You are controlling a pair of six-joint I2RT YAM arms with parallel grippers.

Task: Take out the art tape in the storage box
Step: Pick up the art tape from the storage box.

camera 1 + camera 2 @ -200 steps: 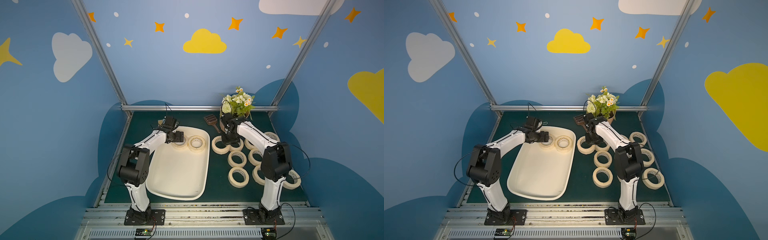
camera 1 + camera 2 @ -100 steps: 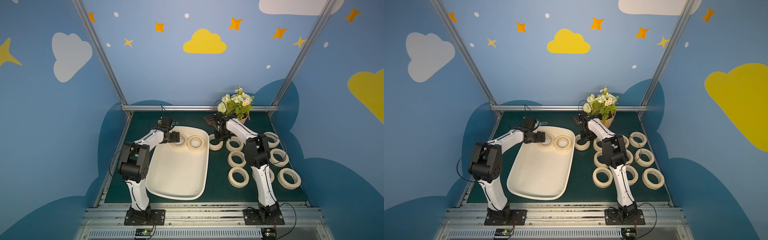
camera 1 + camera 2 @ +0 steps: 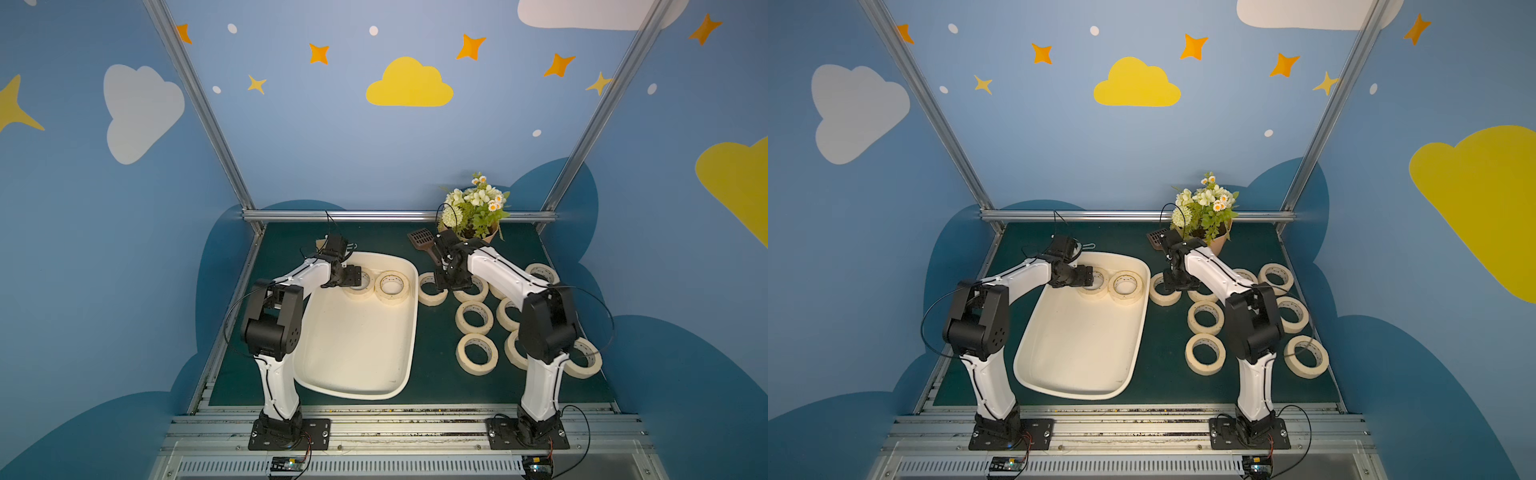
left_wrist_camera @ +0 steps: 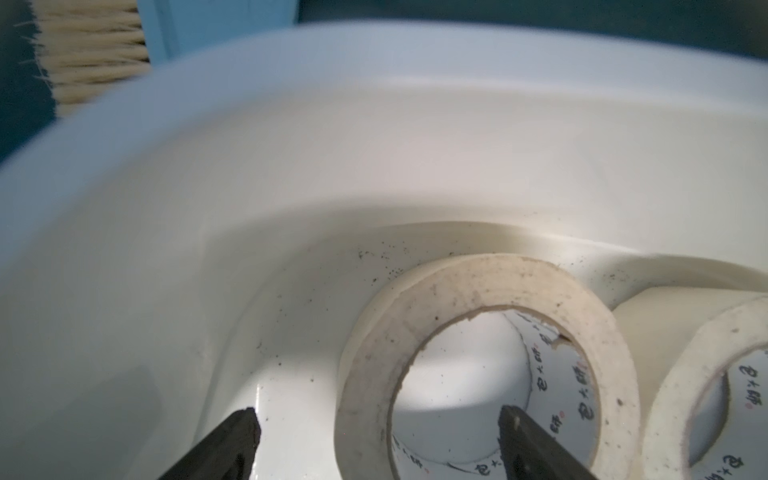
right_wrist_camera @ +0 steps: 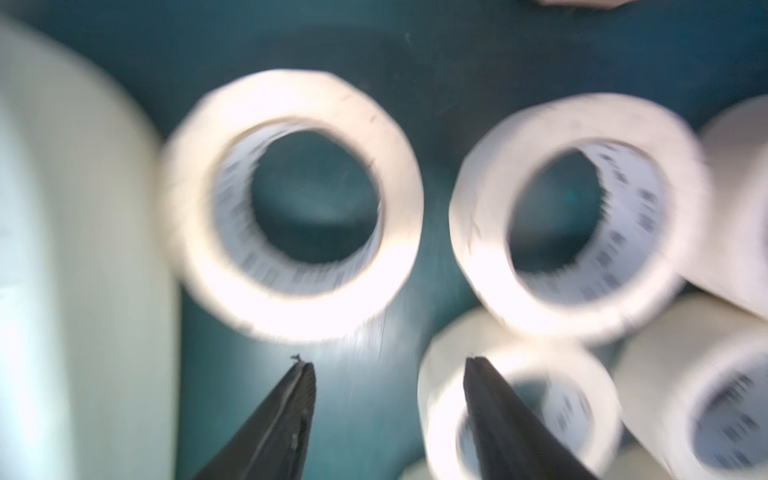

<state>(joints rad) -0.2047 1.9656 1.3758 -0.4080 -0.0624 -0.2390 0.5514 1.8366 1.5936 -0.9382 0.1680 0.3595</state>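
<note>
Cream tape roll (image 4: 478, 286), twelve o'clock in white plastic tub (image 3: 414, 324): left gripper (image 4: 379, 419) spread astride its wall. Clamp squarely; right gripper (image 5: 388, 363) gapes empty.

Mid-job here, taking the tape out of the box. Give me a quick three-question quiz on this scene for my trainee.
1. How many rolls lie in the box? A none; B two; C five.
2. True or false: the right gripper is open and holds nothing.
3. Fill in: in the left wrist view, the left gripper straddles a roll's wall, one finger over its ___, the other outside.
Key: 1 B. 2 true. 3 hole.
</note>
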